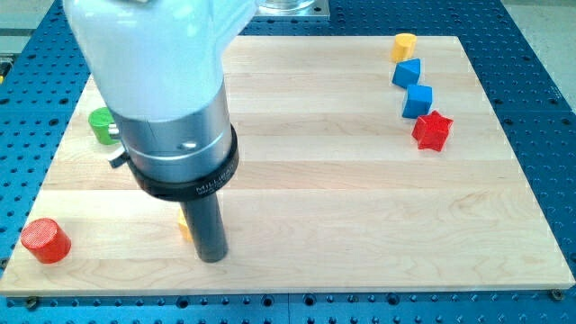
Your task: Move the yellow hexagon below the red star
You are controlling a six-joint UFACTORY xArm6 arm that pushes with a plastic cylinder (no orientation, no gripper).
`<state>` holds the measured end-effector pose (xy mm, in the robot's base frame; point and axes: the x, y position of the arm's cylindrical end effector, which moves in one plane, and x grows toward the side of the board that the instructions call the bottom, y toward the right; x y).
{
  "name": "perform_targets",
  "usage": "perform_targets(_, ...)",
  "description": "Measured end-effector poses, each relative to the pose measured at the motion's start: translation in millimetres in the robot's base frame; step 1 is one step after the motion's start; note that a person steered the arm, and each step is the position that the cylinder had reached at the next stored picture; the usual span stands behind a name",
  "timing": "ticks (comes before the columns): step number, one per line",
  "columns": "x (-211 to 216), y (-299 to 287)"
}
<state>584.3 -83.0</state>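
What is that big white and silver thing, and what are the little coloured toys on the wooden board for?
That is a robot arm. It has no hand, only a dark rod; my tip slides on the wooden board and pushes blocks. One camera looks down at the board. A small yellow block, mostly hidden so its shape is unclear, sits just left of my tip. At the view's top right are a yellow block, two blue blocks and a red star. A green block and a red cylinder sit at the left. Nothing is held.

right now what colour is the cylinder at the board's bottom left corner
Red: the cylinder shows clearly in the camera view, near the view's bottom left.
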Motion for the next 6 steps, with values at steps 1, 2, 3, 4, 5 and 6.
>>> perform_targets(1,19.4,-58.1)
perform_targets(2,-35.8,-17.4)
perform_targets(3,-46.9,78.9)
perform_targets(4,-44.7,75.1)
perform_targets(5,-55.8,19.8)
perform_targets(6,-94.2,96.0)
